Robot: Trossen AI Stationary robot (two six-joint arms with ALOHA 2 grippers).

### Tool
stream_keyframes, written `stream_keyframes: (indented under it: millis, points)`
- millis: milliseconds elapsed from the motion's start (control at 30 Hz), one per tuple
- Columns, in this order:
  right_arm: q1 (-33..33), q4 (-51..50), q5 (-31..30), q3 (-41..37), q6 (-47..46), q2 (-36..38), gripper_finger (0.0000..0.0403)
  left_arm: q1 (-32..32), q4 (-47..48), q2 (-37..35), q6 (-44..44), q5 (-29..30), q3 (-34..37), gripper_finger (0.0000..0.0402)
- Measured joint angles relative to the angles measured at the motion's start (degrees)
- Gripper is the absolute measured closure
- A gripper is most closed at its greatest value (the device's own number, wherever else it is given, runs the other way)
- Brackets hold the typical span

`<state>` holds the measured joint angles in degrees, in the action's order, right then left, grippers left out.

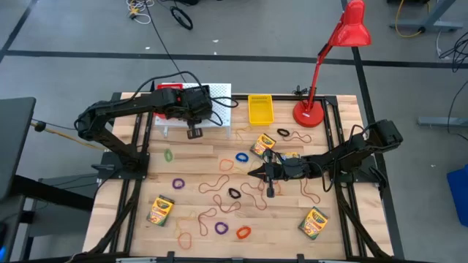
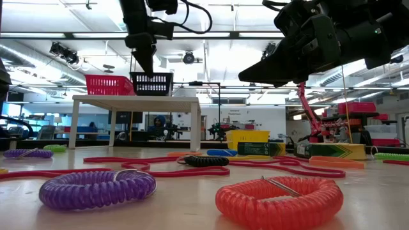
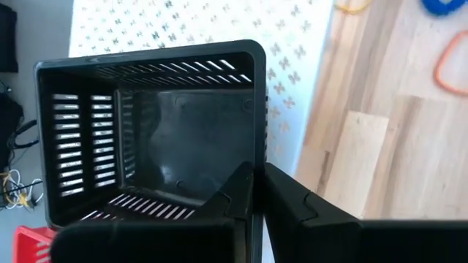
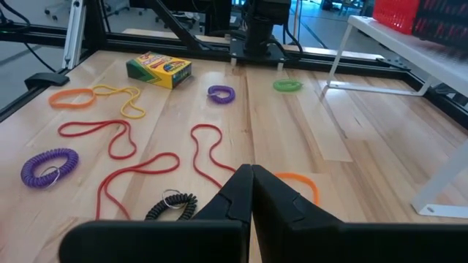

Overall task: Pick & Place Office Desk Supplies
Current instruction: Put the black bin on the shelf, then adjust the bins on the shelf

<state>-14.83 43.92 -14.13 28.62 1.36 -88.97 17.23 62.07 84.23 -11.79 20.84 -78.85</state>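
Nearest the low camera, a purple elastic loop and an orange elastic loop lie on the table; rubber bands and crayon boxes lie scattered across it. The right gripper hangs mid-table, fingers clenched, empty; farther back, the left gripper, fingers closed, holds the rim of the black basket on the white stand.

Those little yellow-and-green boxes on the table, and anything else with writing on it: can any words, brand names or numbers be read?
No text can be read in any view.
Crayon box near the right wrist camera: printed lettering, too blurred to read.
Crayon boxes from above: print too small to read.
Box in the low view: no legible label.
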Motion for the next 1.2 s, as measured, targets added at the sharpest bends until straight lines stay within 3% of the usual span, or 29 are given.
stream_keyframes:
  millis: [700,1200]
  points:
    - [0.00,0.00,-0.06,0.00,-0.01,0.00,0.0392,0.00,1.31,0.00,0.00,1.60,0.00,0.0370]
    - [0.00,0.00,-0.21,0.00,0.01,0.00,0.0392,-1.03,1.29,0.00,-0.04,1.63,0.00,0.0306]
